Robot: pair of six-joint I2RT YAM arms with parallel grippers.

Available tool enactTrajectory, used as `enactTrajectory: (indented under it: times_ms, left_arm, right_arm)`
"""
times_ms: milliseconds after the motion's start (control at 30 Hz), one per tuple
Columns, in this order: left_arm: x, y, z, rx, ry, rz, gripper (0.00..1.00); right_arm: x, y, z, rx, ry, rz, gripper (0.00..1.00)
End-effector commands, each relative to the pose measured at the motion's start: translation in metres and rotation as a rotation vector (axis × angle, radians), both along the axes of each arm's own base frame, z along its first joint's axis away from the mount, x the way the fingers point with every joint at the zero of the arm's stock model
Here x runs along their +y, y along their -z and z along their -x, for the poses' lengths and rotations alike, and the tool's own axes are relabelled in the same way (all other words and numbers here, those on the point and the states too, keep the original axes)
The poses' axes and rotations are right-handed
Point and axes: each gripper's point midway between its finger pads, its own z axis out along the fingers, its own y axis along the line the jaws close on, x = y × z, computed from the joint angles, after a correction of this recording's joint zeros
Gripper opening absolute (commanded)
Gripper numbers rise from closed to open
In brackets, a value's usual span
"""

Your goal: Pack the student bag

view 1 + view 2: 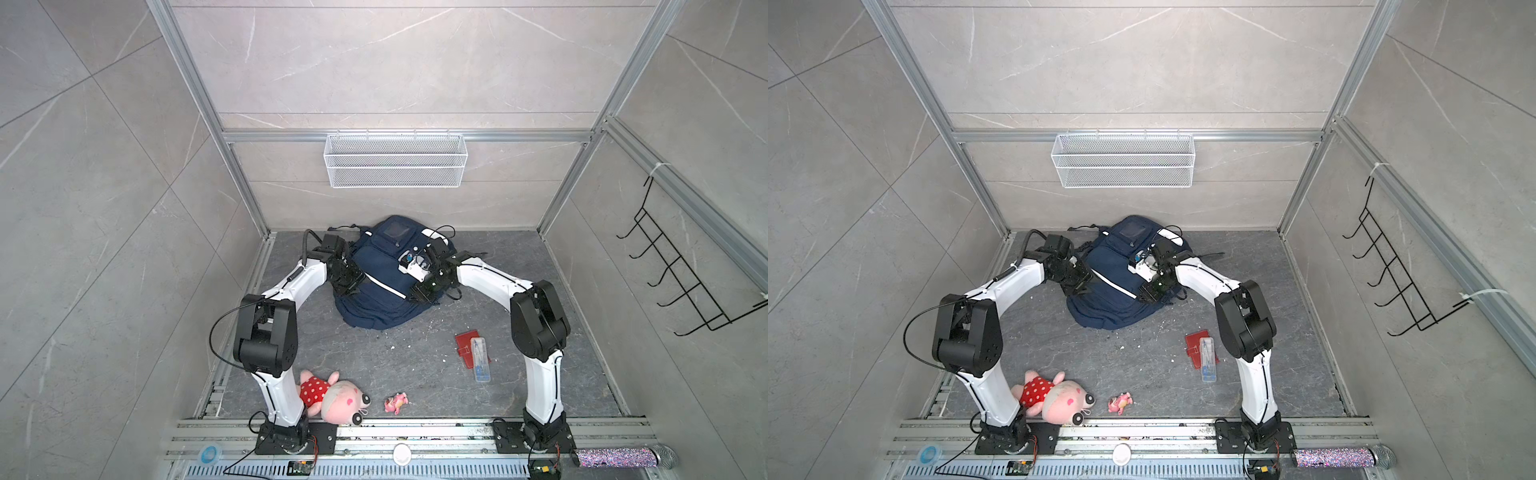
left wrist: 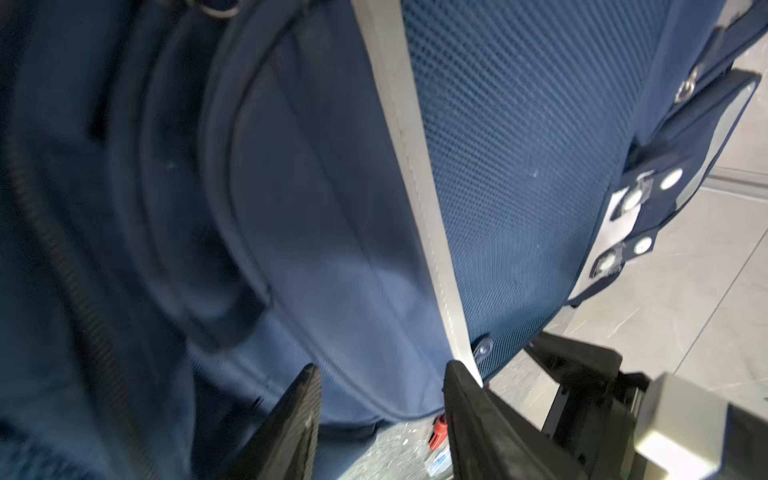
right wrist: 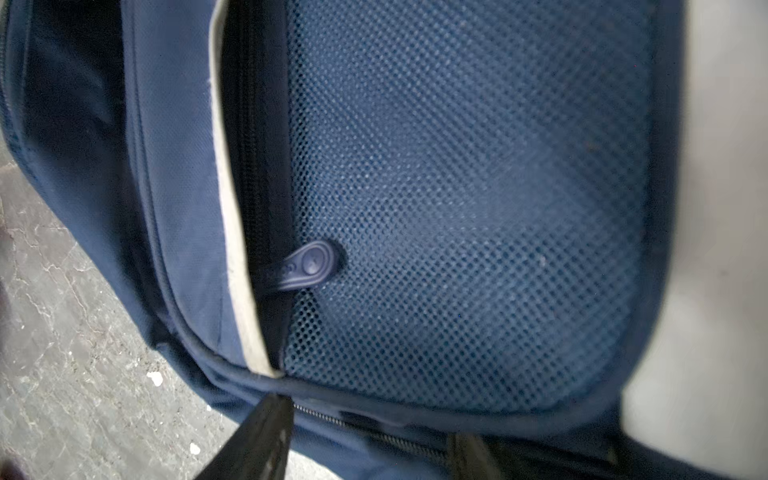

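Note:
The student bag [image 1: 374, 286] [image 1: 1113, 274], navy with a white stripe, lies flat at the back middle of the floor in both top views. My left gripper [image 1: 351, 286] [image 1: 1081, 286] is at the bag's left edge. In the left wrist view this gripper [image 2: 382, 368] is open, the bag's [image 2: 332, 249] hem just beyond its tips. My right gripper [image 1: 422, 293] [image 1: 1152, 293] is at the bag's right edge. In the right wrist view it [image 3: 370, 417] stands open astride a zipped seam. A zip pull [image 3: 309, 264] lies beside the mesh pocket [image 3: 457, 187].
A red wallet [image 1: 465, 345] under a clear pencil box [image 1: 481, 361] lies front right of the bag. A pink plush pig [image 1: 332, 395] and a small pink toy [image 1: 395, 402] lie near the front rail. A wire basket [image 1: 395, 160] hangs on the back wall, a hook rack [image 1: 681, 282] on the right wall.

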Motion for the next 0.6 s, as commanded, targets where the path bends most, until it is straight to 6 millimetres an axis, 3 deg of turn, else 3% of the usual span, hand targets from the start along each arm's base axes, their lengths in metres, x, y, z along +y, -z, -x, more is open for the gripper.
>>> enactTrajectory:
  times_ms: [0,467,567]
  left_arm:
    - [-0.008,0.002,-0.005,0.009,-0.028,0.049,0.51]
    - [-0.012,0.032,-0.004,0.053,-0.120,0.066,0.47]
    - [-0.014,0.039,-0.007,0.049,-0.119,0.057,0.43]
  right_arm:
    - [0.004,0.013,0.006,0.056,0.015,0.007,0.59]
    - [0.007,0.009,0.005,0.057,0.014,-0.005,0.59]
    - [0.007,0.009,0.005,0.057,0.018,-0.007,0.59]
